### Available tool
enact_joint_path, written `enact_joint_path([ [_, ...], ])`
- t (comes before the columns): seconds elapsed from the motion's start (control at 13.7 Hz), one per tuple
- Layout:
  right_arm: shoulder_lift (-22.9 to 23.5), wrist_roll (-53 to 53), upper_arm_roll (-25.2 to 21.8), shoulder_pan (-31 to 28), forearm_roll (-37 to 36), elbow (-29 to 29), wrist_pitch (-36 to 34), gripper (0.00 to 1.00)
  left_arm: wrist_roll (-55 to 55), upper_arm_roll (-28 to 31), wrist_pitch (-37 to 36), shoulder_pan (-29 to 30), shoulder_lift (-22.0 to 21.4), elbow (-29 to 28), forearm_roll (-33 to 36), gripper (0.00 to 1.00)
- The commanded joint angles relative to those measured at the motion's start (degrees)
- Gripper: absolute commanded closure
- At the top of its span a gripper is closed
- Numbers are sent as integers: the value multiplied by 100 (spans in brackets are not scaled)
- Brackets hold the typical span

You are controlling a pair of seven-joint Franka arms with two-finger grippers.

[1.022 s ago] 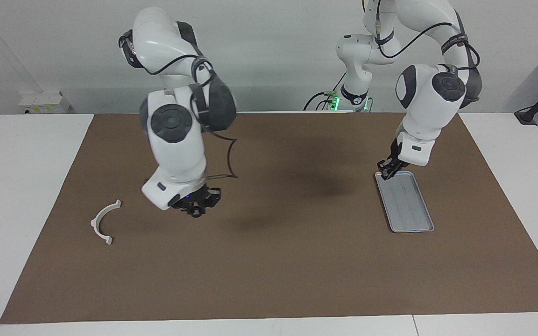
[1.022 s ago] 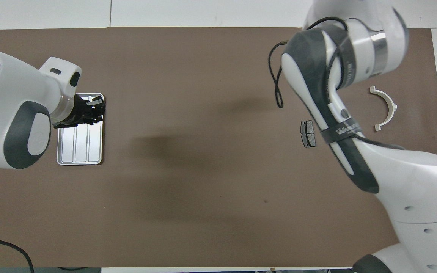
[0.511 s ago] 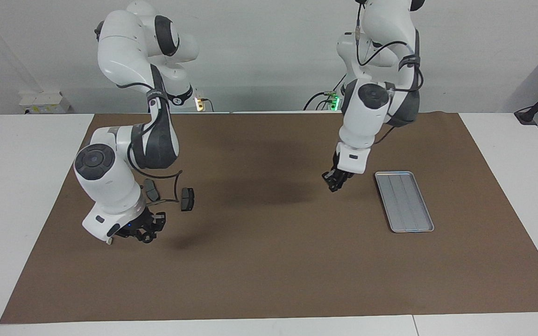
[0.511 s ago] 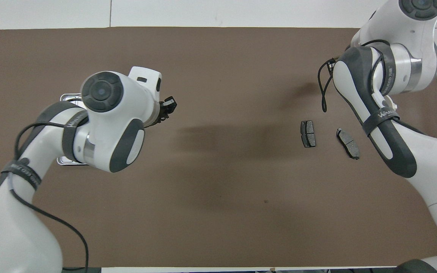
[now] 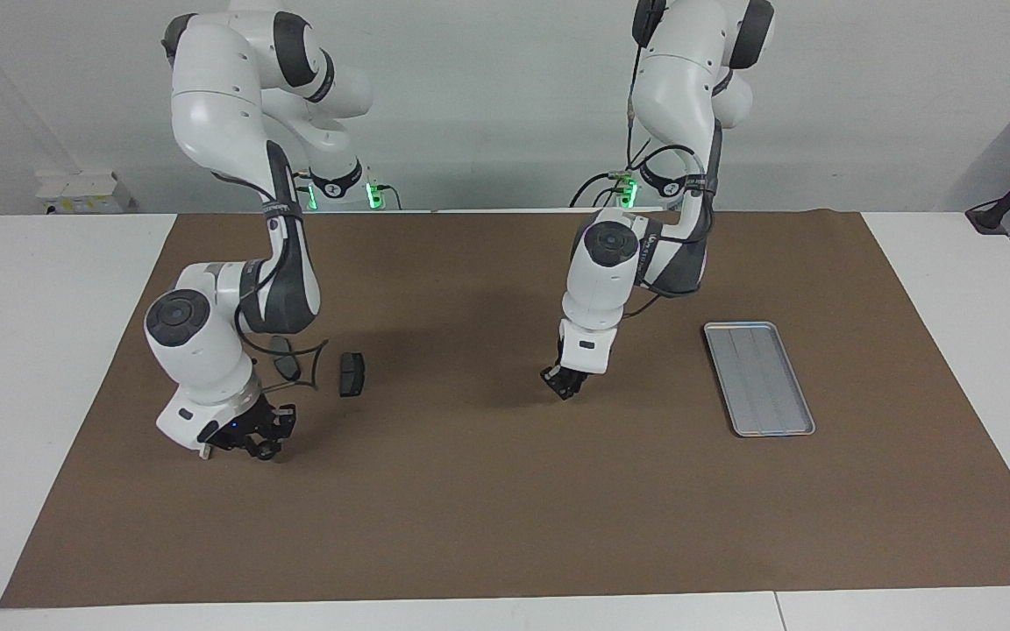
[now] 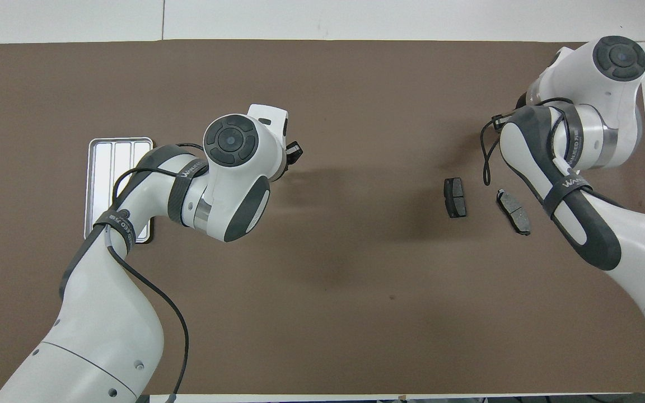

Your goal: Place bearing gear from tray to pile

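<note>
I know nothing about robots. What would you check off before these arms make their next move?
1. Tray emptied: ok, nothing shows in it.
2. Left gripper shut: ok; it hangs low over the mat, between tray and pile.
3. Bearing gear in that gripper: cannot tell; the fingertips are too small and dark to make out what is between them.
4. Way to the pile free: ok, bare mat lies between the left gripper and the brake pads.
5. Room at the pile: probably not ok; the right gripper sits low beside the pads and may crowd the drop spot.
6. White bracket in place: cannot tell, the right arm covers that spot.
</note>
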Motion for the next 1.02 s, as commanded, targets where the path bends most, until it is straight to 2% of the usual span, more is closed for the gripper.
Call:
enact_joint_path([
  [0.0, -131, -144, 87, -91, 54, -284, 204, 100, -61, 81, 283, -118, -19, -127, -11, 100],
  [0.29, -123, -91, 87, -91, 81, -292, 204, 100, -70, 90, 616, -250, -80, -574, -2, 100],
  [0.36, -131, -74, 87, -82, 90, -292, 204, 46, -70, 90, 704, -250, -98, -663, -2, 99],
  [0.44, -131, -65, 87, -82, 90, -310, 204, 0, -70, 90, 714, -250, -98, -663, -11, 78],
  [0.51, -131, -65, 87, -82, 90, -310, 195, 0, -79, 99, 705, -233, -107, -664, -11, 28],
  [0.58, -131, -22, 87, -56, 90, -301, 195, 0, -70, 125, 618, -207, -107, -620, -11, 0],
  [0.8, -271, 294, 79, 128, 72, -258, -41, 0, -26, 334, 137, -136, -203, -462, -2, 0],
  [0.95, -403, 976, 79, 470, 72, -30, -628, 0, 271, 782, -295, -40, -737, -549, 7, 0],
])
